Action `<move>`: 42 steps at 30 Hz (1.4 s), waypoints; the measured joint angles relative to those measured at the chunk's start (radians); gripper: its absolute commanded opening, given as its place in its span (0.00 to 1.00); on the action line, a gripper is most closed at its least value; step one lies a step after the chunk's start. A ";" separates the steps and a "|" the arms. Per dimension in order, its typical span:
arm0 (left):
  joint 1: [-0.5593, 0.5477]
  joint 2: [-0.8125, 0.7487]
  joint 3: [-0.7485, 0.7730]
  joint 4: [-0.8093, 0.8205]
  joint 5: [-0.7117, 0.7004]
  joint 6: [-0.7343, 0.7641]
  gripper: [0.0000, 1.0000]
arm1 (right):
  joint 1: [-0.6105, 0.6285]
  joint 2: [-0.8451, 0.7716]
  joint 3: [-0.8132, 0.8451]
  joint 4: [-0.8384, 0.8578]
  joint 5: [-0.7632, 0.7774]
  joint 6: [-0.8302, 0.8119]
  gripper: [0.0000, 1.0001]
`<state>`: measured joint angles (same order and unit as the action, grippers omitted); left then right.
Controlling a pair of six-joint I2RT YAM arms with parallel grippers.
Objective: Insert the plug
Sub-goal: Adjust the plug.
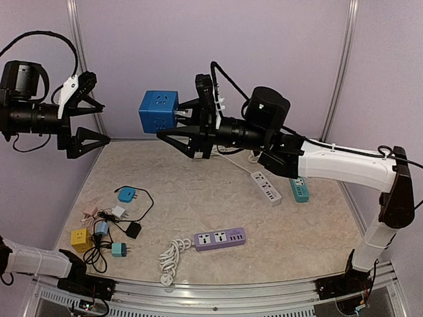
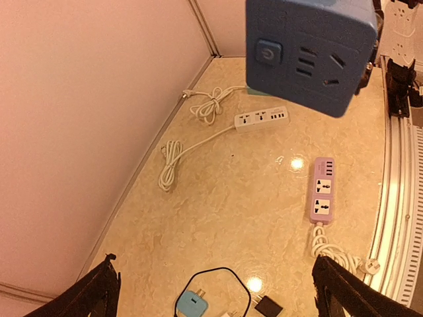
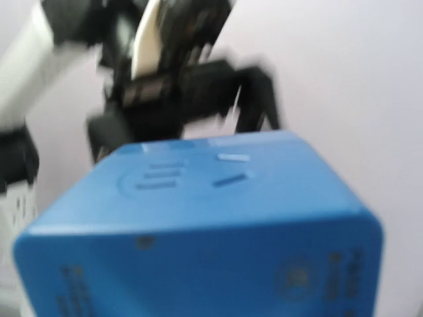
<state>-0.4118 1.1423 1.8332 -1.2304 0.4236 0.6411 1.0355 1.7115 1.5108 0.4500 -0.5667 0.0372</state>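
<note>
My right gripper (image 1: pixel 173 123) is shut on a blue cube socket (image 1: pixel 158 111) and holds it high above the table, at the back centre. The cube fills the right wrist view (image 3: pixel 198 231), sockets facing up; my own fingers are hidden behind it. It also shows at the top of the left wrist view (image 2: pixel 307 53). My left gripper (image 1: pixel 102 123) is open and empty, raised at the far left, facing the cube with a gap between them. Its fingertips (image 2: pixel 106 281) frame the table far below. Several small plugs lie at the near left, among them a blue plug (image 1: pixel 127 194) (image 2: pixel 193 305).
A purple power strip (image 1: pixel 219 238) (image 2: pixel 322 191) lies near the front with its white cord coiled. A white strip (image 1: pixel 266 187) (image 2: pixel 261 119) and a teal strip (image 1: pixel 299 189) lie at the right. A yellow cube socket (image 1: pixel 80 239) and a black plug (image 1: pixel 133 230) sit at the near left.
</note>
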 measured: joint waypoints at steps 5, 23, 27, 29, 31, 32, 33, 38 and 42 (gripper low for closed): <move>-0.049 -0.167 -0.221 0.175 0.076 -0.019 0.96 | 0.000 0.011 -0.005 0.154 -0.024 0.021 0.00; -0.299 -0.063 -0.290 0.579 0.135 -0.143 0.75 | 0.001 0.063 -0.016 0.262 -0.157 -0.010 0.00; -0.312 -0.058 -0.287 0.578 0.145 -0.138 0.75 | 0.000 0.073 -0.010 0.272 -0.163 -0.010 0.00; -0.316 -0.056 -0.285 0.578 0.145 -0.134 0.76 | 0.000 0.075 -0.004 0.272 -0.166 -0.011 0.00; -0.324 -0.055 -0.285 0.578 0.145 -0.127 0.76 | 0.001 0.075 -0.001 0.267 -0.172 -0.014 0.00; -0.329 -0.054 -0.285 0.578 0.144 -0.123 0.76 | 0.001 0.076 0.002 0.262 -0.175 -0.017 0.00; -0.332 -0.052 -0.285 0.579 0.145 -0.120 0.73 | 0.002 0.079 0.005 0.258 -0.177 -0.018 0.00; -0.350 -0.035 -0.272 0.573 0.147 -0.113 0.33 | 0.002 0.088 0.014 0.249 -0.185 -0.021 0.00; -0.351 -0.035 -0.266 0.570 0.146 -0.115 0.00 | 0.002 0.088 0.018 0.246 -0.183 -0.023 0.00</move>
<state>-0.7631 1.1069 1.5673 -0.6609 0.5694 0.5262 1.0370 1.7992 1.5291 0.6956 -0.7494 0.0139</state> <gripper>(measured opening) 0.484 0.612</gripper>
